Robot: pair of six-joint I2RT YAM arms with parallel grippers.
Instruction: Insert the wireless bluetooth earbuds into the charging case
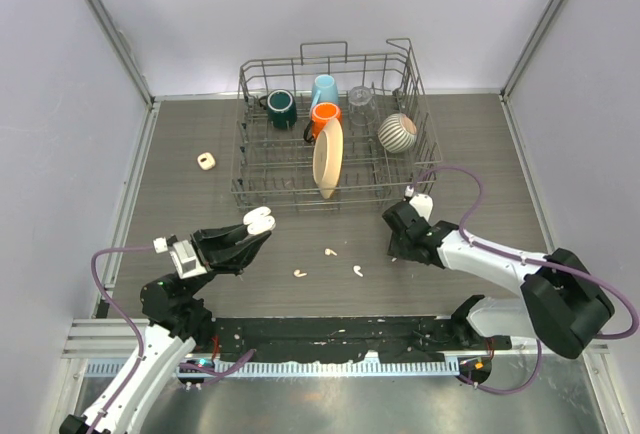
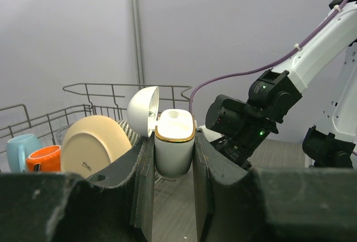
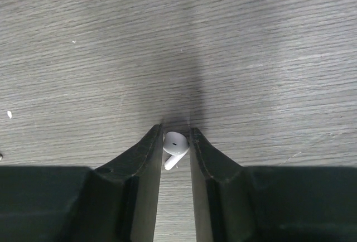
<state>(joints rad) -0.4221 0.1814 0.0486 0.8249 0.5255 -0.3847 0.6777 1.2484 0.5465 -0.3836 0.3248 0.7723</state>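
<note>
My left gripper [image 1: 255, 235] is shut on a white charging case [image 1: 260, 219] and holds it above the table, left of centre. In the left wrist view the case [image 2: 174, 144] stands upright between the fingers, gold-rimmed, with its lid [image 2: 142, 111] hinged open to the left. My right gripper [image 1: 397, 246] points down at the table and is shut on one white earbud [image 3: 174, 146], stem towards the camera. Three more earbuds lie on the table between the arms: the first [image 1: 330, 251], the second [image 1: 299, 274] and the third [image 1: 358, 271].
A wire dish rack [image 1: 330, 169] at the back holds mugs, a glass, a striped bowl and a cream plate. A second small cream case [image 1: 206, 161] lies left of the rack. The right arm [image 2: 262, 108] shows in the left wrist view.
</note>
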